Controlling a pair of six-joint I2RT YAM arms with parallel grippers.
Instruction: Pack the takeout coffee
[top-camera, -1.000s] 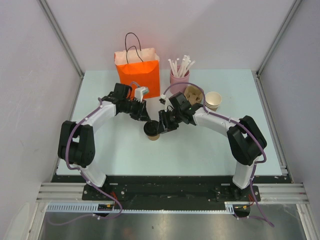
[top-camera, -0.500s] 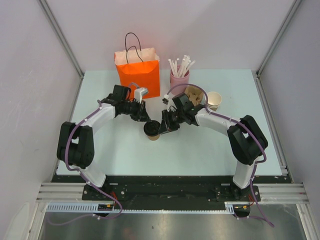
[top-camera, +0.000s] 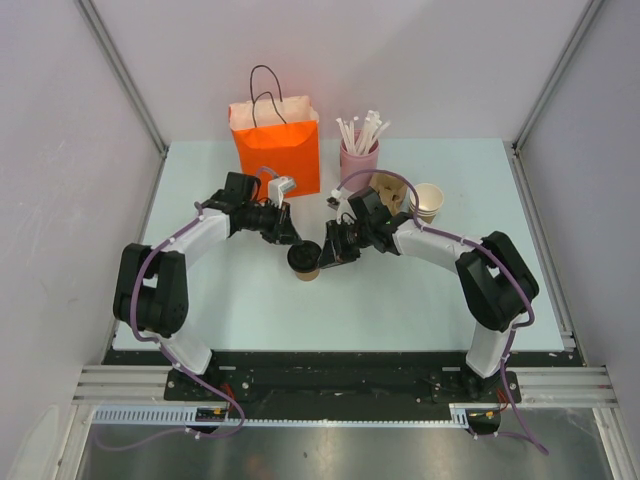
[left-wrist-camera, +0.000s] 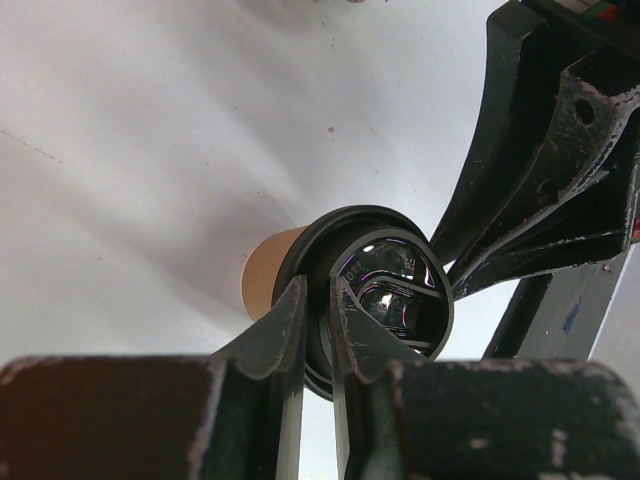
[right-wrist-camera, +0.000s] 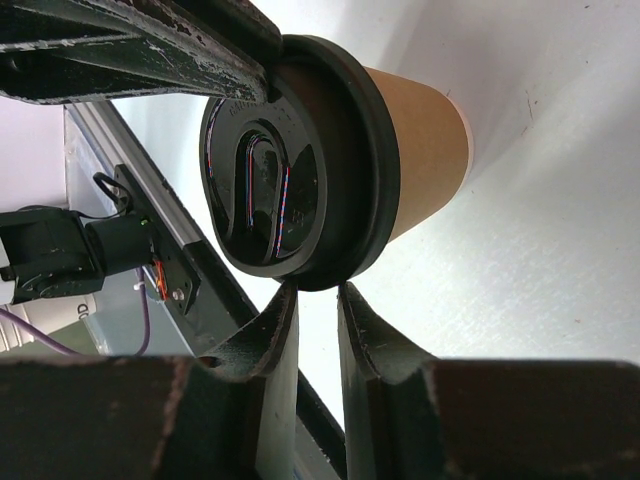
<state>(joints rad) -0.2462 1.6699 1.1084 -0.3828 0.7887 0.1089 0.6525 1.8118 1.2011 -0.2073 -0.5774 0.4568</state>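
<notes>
The takeout coffee (top-camera: 303, 262), a kraft-brown cup with a black lid, stands on the table in front of the orange paper bag (top-camera: 277, 141). My left gripper (top-camera: 291, 240) reaches it from the far left and is shut on the lid's rim: in the left wrist view the coffee (left-wrist-camera: 375, 285) has one finger outside the rim and one on the lid top. My right gripper (top-camera: 327, 253) is at the cup's right side. In the right wrist view the coffee (right-wrist-camera: 330, 170) sits just above its fingertips (right-wrist-camera: 282, 310), which stand a narrow gap apart, with bare table showing between them.
A pink holder of white straws (top-camera: 359, 152) stands right of the bag. A brown pulp cup carrier (top-camera: 389, 190) and stacked pale-rimmed cups (top-camera: 427, 201) sit behind my right arm. The pale green table (top-camera: 400, 300) has raised side rails.
My right arm is still at the cup. The cup and the left gripper have stayed in place.
</notes>
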